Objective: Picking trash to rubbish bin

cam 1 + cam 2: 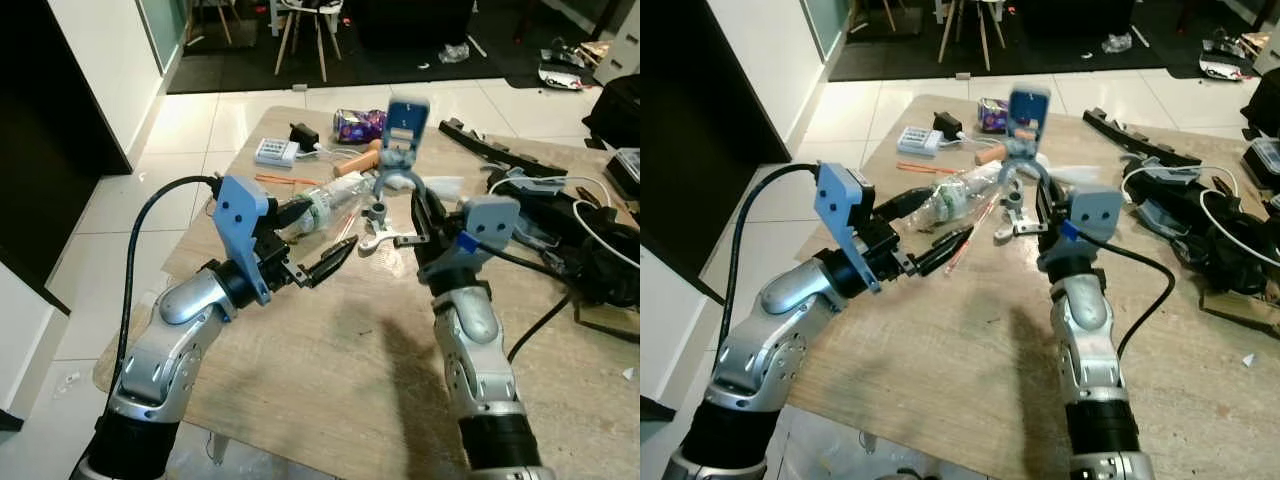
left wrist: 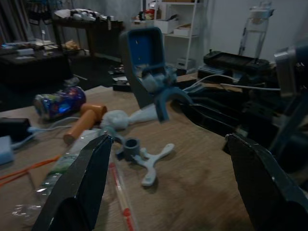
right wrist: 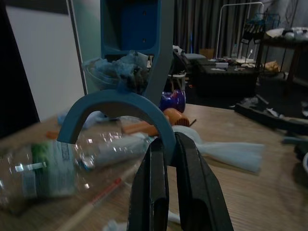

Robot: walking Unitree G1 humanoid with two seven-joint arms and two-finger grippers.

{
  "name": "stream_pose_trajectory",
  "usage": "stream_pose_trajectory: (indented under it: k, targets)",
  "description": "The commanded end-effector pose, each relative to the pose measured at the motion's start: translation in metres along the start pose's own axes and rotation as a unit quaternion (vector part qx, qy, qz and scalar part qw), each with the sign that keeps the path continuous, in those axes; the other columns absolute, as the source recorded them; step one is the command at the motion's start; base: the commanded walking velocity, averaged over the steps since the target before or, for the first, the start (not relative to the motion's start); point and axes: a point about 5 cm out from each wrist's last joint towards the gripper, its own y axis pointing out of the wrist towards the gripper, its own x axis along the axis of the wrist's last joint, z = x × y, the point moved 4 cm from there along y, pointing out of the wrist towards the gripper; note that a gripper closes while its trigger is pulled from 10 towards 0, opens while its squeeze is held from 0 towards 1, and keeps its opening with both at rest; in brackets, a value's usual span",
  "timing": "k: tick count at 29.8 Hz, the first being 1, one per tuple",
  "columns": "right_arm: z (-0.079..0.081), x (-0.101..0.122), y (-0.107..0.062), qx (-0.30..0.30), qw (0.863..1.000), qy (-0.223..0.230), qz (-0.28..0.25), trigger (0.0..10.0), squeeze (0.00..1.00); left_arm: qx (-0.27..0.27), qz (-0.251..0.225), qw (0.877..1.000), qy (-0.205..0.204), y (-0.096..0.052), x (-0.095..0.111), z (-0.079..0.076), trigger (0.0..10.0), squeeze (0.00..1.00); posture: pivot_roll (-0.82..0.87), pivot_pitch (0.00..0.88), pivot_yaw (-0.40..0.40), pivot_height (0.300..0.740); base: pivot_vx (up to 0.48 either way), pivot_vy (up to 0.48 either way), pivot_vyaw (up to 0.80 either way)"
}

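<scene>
The two silver arms rise from the bottom of the head views over a wooden table (image 1: pixel 330 380). The right gripper (image 3: pixel 169 159) has its two black fingers pressed together on one leg of a blue arched bracket (image 1: pixel 397 140), holding it upright above the middle of the table; the bracket has a flat blue plate on top and an arch below, and something crumpled and greyish sits where plate and arch meet. The left gripper (image 2: pixel 168 178) hovers well above the table to the left of it, its fingers (image 2: pixel 79 187) spread well apart with nothing between them, pointing toward the middle of the table. Just beyond the left gripper lies a clear plastic bottle (image 1: pixel 955 197) on its side, with a thin orange stick (image 1: pixel 285 181) near it. Under the raised bracket a small grey and white plastic part (image 2: pixel 144 156) lies flat on the wood, and next to it a white crumpled wrapper (image 3: pixel 231 155). Farther back sit an orange tube (image 2: pixel 85 121), a crushed purple can (image 1: pixel 358 124), a white adapter (image 1: pixel 275 151) and a black plug (image 1: pixel 304 134). The right side of the table holds a tangle of black cables (image 1: pixel 570 235) and gear. Beyond the table are pale floor tiles (image 1: pixel 190 130) and chair legs (image 1: pixel 305 40).
</scene>
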Motion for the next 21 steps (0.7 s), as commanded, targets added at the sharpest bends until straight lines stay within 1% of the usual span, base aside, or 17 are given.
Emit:
stream_pose_trajectory:
  k: [1,2,3,4,5,6,7,8,10,12,15,16,17,18,19,20,21]
  targets:
    - [0.008,-0.015,-0.005,0.038,0.997,-0.054,0.047,0.0,0.0,0.009,0.007,1.0,0.0,-0.003,-0.004,0.003,10.0,0.0,-0.02,0.11,0.052,0.74,0.0,0.0,0.0]
    - [0.003,-0.036,-0.012,0.053,0.986,-0.113,0.108,0.0,0.0,0.01,0.007,1.0,0.0,-0.003,-0.005,0.003,10.0,0.0,-0.01,0.112,0.05,0.74,0.0,0.0,0.0]
    - [-0.002,-0.058,-0.022,0.082,0.966,-0.175,0.17,0.0,0.0,0.01,0.008,1.0,0.0,-0.003,-0.005,0.003,10.0,0.0,-0.01,0.112,0.048,0.74,0.0,0.0,0.0]
    - [-0.01,-0.072,-0.032,0.094,0.947,-0.221,0.212,0.0,0.0,0.01,0.008,1.0,0.0,-0.002,-0.005,0.003,10.0,0.0,-0.01,0.112,0.048,0.74,0.0,0.0,0.0]
    - [-0.032,-0.083,-0.044,0.069,0.932,-0.244,0.261,0.0,0.0,0.011,0.008,1.0,0.0,-0.002,-0.005,0.003,10.0,0.0,-0.01,0.111,0.049,0.74,0.0,0.0,0.0]
    - [-0.032,-0.083,-0.044,0.069,0.932,-0.244,0.261,0.0,0.0,0.011,0.008,1.0,0.0,-0.002,-0.005,0.003,10.0,0.0,-0.01,0.111,0.049,0.74,0.0,0.0,0.0]
    - [-0.039,-0.084,-0.047,0.059,0.928,-0.246,0.274,0.0,0.0,0.011,0.008,1.0,-0.001,-0.001,-0.005,0.003,10.0,0.0,-0.01,0.111,0.049,0.74,0.0,0.0,0.0]
    - [-0.039,-0.084,-0.047,0.059,0.928,-0.246,0.274,0.0,0.0,0.011,0.008,1.0,-0.001,-0.001,-0.005,0.003,10.0,0.0,-0.01,0.111,0.049,0.74,0.0,0.0,0.0]
    - [-0.055,-0.086,-0.057,0.06,0.903,-0.299,0.304,0.0,0.0,0.01,0.008,1.0,0.0,-0.001,-0.005,0.002,10.0,0.0,-0.02,0.113,0.052,0.74,0.0,0.0,0.0]
    - [-0.068,-0.082,-0.062,0.05,0.889,-0.33,0.314,0.0,0.0,0.008,0.008,1.0,0.0,-0.001,-0.006,0.001,10.0,0.0,-0.02,0.113,0.055,0.74,0.0,0.0,0.0]
    - [-0.073,-0.077,-0.062,0.035,0.89,-0.334,0.309,0.0,0.0,0.007,0.008,1.0,0.0,0.0,-0.006,0.001,10.0,0.0,-0.03,0.114,0.057,0.74,0.0,0.0,0.0]
    - [-0.073,-0.073,-0.06,0.026,0.895,-0.331,0.298,0.0,0.0,0.006,0.007,1.0,-0.001,0.001,-0.006,0.0,10.0,0.0,-0.03,0.115,0.057,0.74,0.0,0.0,0.0]
    - [-0.072,-0.069,-0.058,0.016,0.902,-0.323,0.285,0.0,0.0,0.005,0.007,1.0,-0.001,0.001,-0.006,-0.001,10.0,0.0,-0.03,0.115,0.057,0.74,0.0,0.0,0.0]
    - [-0.068,-0.06,-0.051,0.007,0.915,-0.311,0.256,0.0,0.0,0.005,0.007,1.0,-0.001,0.001,-0.006,-0.001,10.0,0.0,-0.02,0.116,0.055,0.74,0.0,0.0,0.0]
    - [-0.065,-0.054,-0.047,0.001,0.924,-0.301,0.236,0.0,0.0,0.005,0.006,1.0,-0.001,0.001,-0.006,-0.001,10.0,0.0,-0.02,0.116,0.055,0.74,0.0,0.0,0.0]
    - [-0.065,-0.054,-0.047,0.001,0.924,-0.301,0.236,0.0,0.0,0.005,0.006,1.0,-0.001,0.001,-0.006,-0.001,10.0,0.0,-0.02,0.116,0.055,0.74,0.0,0.0,0.0]
    - [-0.06,-0.044,-0.041,-0.012,0.94,-0.274,0.203,0.0,0.0,0.006,0.006,1.0,-0.001,0.001,-0.006,-0.001,10.0,0.0,-0.02,0.116,0.055,0.74,0.0,0.0,0.0]
